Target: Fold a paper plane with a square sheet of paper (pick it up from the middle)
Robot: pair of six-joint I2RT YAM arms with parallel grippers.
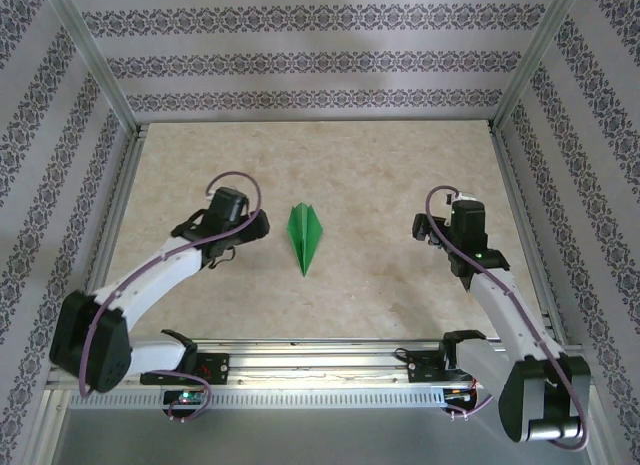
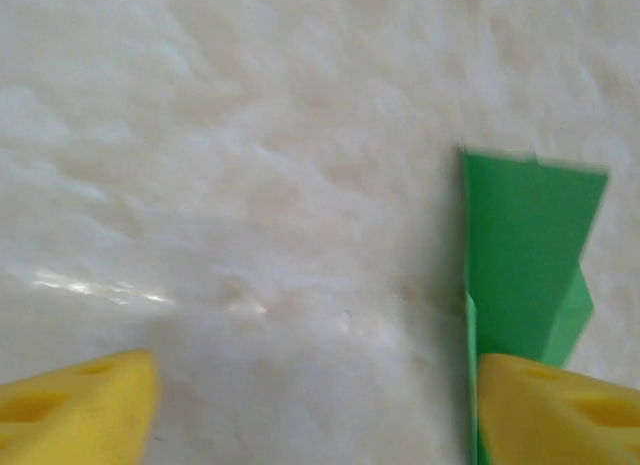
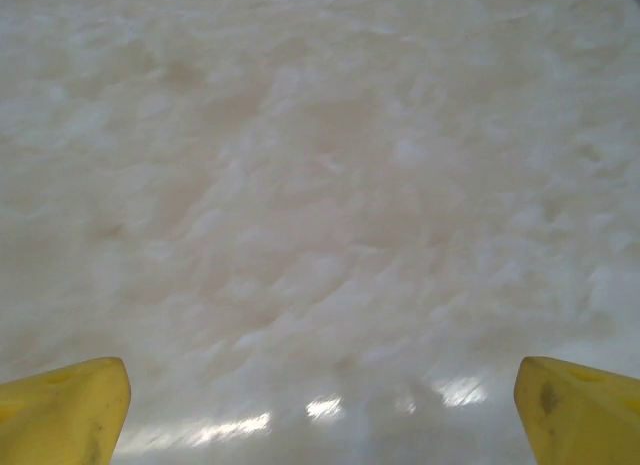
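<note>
From above, a pale, mottled beige table (image 1: pixel 350 175) is seen, closed in by a metal frame (image 1: pixel 100 65) and by walls (image 1: pixel 300 60) papered in grey with dark patterned bands. Two arms are counted, the left arm (image 1: pixel 150 280) and the right arm (image 1: pixel 505 305), both white with black joints and fixed to a rail (image 1: pixel 320 345) at the near edge. One paper plane (image 1: pixel 305 237) is counted. It lies flat near the middle of the table, about midway between the arms. It is bright green, slim and dart-shaped, with a centre crease, and tapers to a long sharp point toward the near edge. The left claw (image 1: pixel 258 225) is seen just beside the plane's left side, apart from it. The right claw (image 1: pixel 422 230) is well apart on the other side.

In the left wrist view, two yellow fingers (image 2: pixel 75 410) are seen at the bottom corners, spread wide, with nothing pinched between them. The glossy pale table is shown beneath. A straight-edged end of the green plane, with layered folds, is seen at the right. Its lower part is covered by the finger on that side, and whether the two touch cannot be told.

In the right wrist view, two yellow fingers (image 3: pixel 60 410) are spread wide at the bottom corners above the pale table, with nothing held
</note>
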